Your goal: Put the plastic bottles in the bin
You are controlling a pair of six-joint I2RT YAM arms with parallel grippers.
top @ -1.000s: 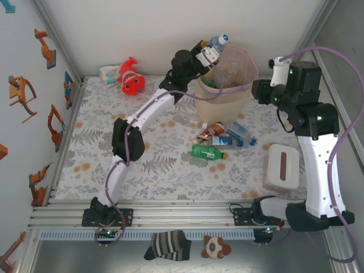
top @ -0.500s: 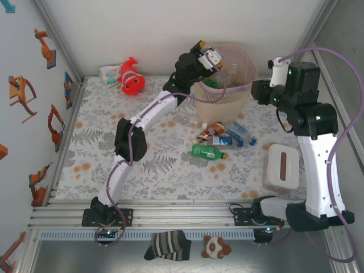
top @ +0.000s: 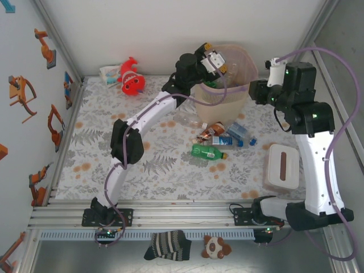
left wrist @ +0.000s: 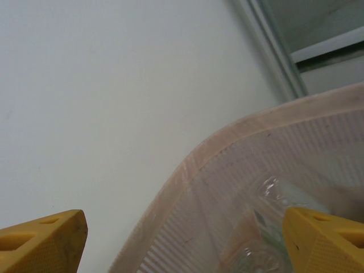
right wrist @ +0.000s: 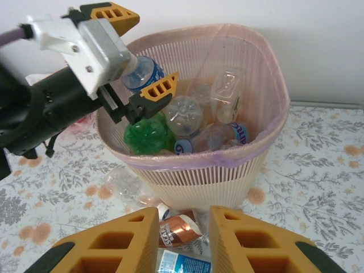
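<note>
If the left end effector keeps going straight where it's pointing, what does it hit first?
Probably the bin's far inner wall. The open left end effector points across the rim, with loose bottles lower inside; depth is hard to judge.

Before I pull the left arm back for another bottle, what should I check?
1. Left gripper open, nothing between its fingers in the wrist view: ok.
2. Blue-label bottle inside the bin's rim: ok. Clear of the lower finger: cannot tell.
3. Bin upright, liner over the rim: ok.
4. Right gripper closed down, holding nothing: ok.
5. Table free of bottles: not ok. The green bottle, brown-label bottle and clear bottle lie beside the bin's base.
</note>
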